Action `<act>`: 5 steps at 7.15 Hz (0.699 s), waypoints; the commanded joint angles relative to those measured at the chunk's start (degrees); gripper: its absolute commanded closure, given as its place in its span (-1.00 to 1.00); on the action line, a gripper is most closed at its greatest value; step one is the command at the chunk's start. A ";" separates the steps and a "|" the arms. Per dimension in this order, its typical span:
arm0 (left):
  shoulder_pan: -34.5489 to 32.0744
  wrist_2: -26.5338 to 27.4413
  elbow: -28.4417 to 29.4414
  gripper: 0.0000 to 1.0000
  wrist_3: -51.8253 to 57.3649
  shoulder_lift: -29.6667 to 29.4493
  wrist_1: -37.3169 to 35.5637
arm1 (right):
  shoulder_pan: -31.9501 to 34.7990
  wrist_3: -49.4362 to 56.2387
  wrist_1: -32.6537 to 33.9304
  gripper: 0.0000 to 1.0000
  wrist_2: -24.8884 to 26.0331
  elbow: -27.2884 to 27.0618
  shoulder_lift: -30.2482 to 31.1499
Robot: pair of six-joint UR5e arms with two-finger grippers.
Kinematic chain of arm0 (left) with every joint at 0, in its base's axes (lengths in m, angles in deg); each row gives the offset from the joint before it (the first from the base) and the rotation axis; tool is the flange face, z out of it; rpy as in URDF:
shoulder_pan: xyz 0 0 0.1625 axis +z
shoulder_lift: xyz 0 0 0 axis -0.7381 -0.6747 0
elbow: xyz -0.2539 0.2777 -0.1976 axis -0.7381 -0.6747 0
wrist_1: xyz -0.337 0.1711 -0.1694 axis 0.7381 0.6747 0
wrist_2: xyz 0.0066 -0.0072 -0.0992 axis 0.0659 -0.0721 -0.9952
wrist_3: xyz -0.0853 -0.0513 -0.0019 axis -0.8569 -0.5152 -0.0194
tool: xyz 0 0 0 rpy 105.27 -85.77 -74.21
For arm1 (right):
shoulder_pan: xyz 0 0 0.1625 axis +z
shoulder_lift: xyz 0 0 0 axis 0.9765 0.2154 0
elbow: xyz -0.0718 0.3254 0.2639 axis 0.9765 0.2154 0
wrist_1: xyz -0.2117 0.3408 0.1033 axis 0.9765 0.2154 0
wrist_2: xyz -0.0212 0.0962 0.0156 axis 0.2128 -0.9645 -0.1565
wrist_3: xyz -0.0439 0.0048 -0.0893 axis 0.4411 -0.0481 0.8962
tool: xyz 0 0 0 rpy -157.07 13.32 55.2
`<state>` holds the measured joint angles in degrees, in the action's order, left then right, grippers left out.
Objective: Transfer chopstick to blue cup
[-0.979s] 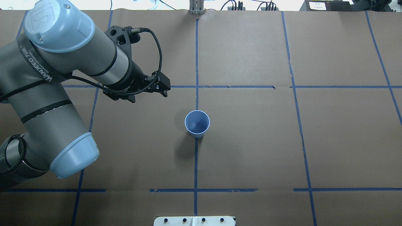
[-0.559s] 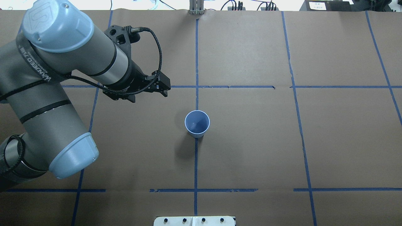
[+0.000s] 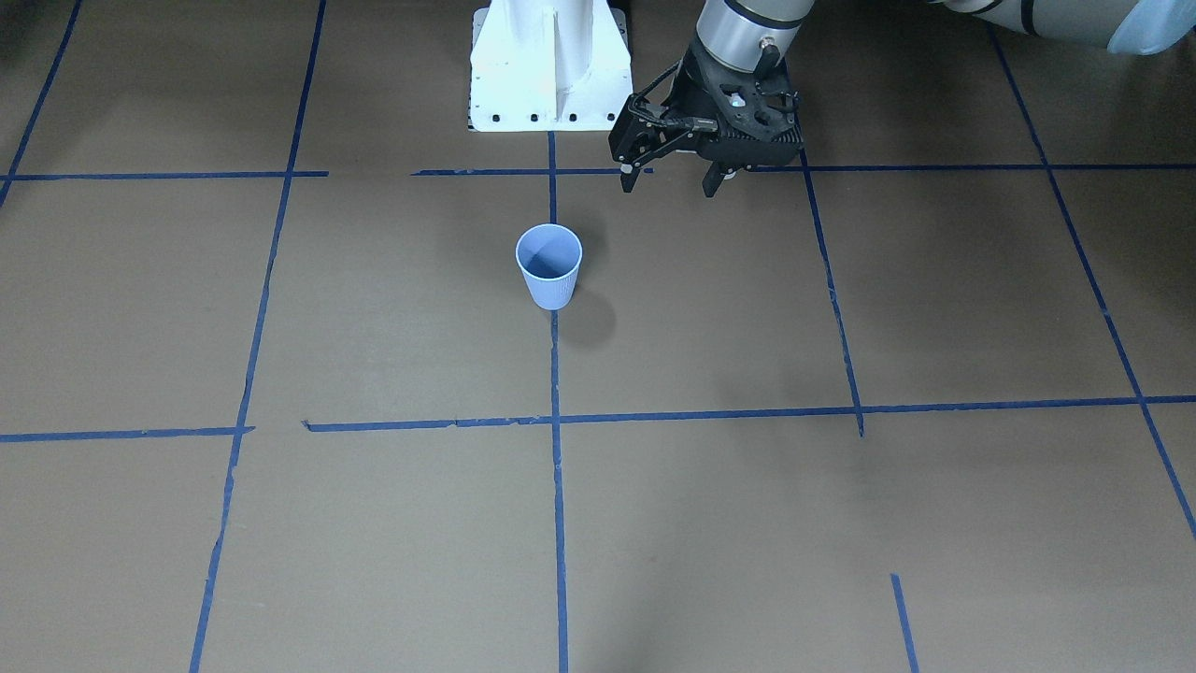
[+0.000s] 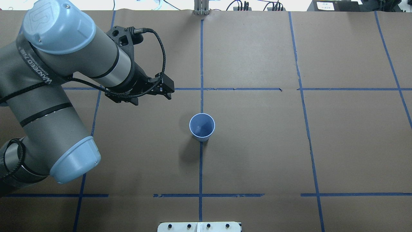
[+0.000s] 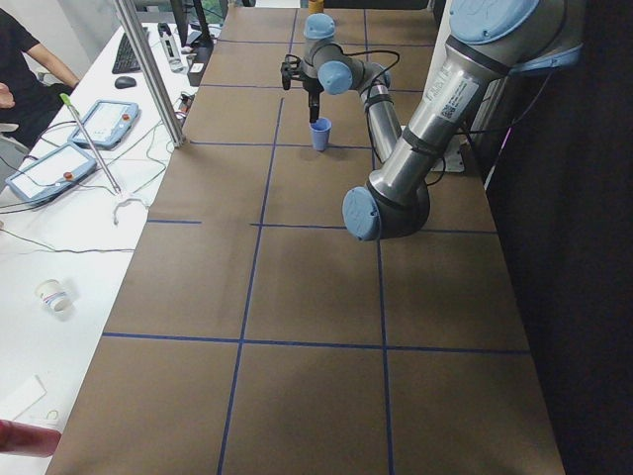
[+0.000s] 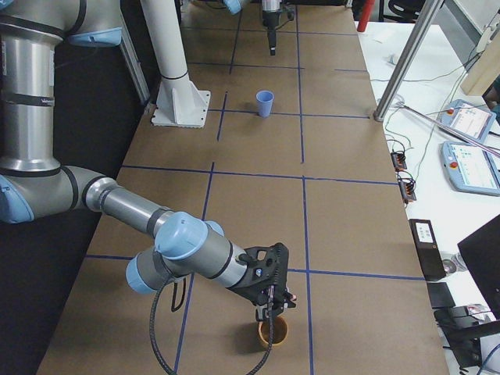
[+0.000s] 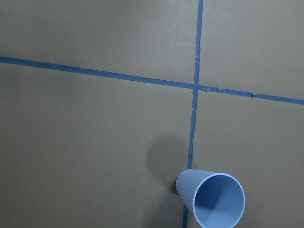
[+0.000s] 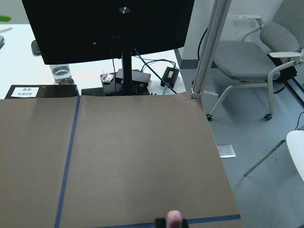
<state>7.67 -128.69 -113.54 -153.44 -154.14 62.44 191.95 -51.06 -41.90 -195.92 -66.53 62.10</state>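
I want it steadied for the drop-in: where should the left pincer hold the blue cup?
Probably the ribbed wall under the rim, from the robot's left: the blue cup stands upright, widening upward, and the open left pincer hovers that side.

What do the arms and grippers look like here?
Both arms are grey tubes with light blue joint caps. The left arm wears a dark strap with white lettering; a black cable loops to its black left gripper. The right arm ends in a black right gripper, also cabled.
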 commanded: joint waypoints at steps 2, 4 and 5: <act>-0.70 0.16 -1.31 -1.00 0.58 1.96 0.10 | -8.42 -18.44 0.44 1.00 -10.08 -7.01 0.16; -3.50 -0.19 -4.47 -1.00 4.76 6.53 0.01 | -23.35 -42.34 0.70 1.00 -9.93 -16.32 -4.82; -5.69 -0.37 -5.27 -1.00 9.07 8.72 -0.16 | -30.04 -52.64 0.70 1.00 -9.41 -18.44 -9.38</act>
<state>4.20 -128.84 -117.60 -148.88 -147.92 62.50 170.35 -90.41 -41.23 -205.60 -81.49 57.51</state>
